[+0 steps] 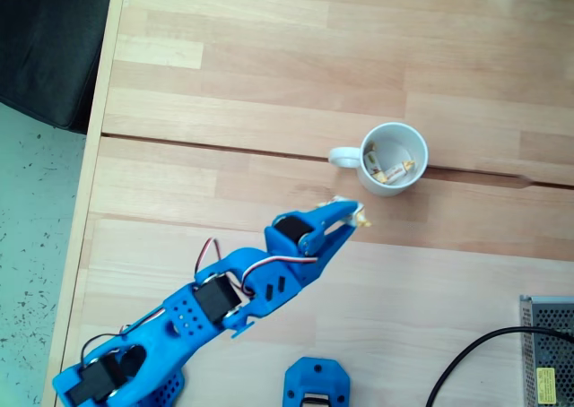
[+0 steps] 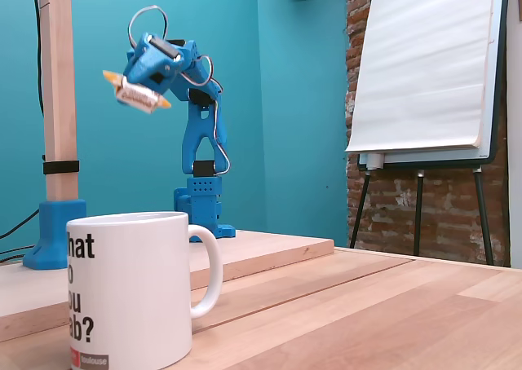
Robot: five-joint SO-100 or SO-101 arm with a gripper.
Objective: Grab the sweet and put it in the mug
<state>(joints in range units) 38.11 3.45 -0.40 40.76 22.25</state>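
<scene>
**Sweet held high, short of the mug**

In a fixed view from table level, the mug (image 2: 130, 288) stands near at the left, its handle pointing right and black lettering on its side. Above and behind it the blue arm's gripper (image 2: 139, 93) pinches the sweet (image 2: 137, 98), raised well clear of the wooden table (image 2: 367, 305). A flip chart (image 2: 424, 68) stands far right.

In a fixed view from above, the gripper (image 1: 357, 214) is just left of and below the mug (image 1: 393, 159), whose handle points left. Two more wrapped sweets lie inside the mug.
</scene>
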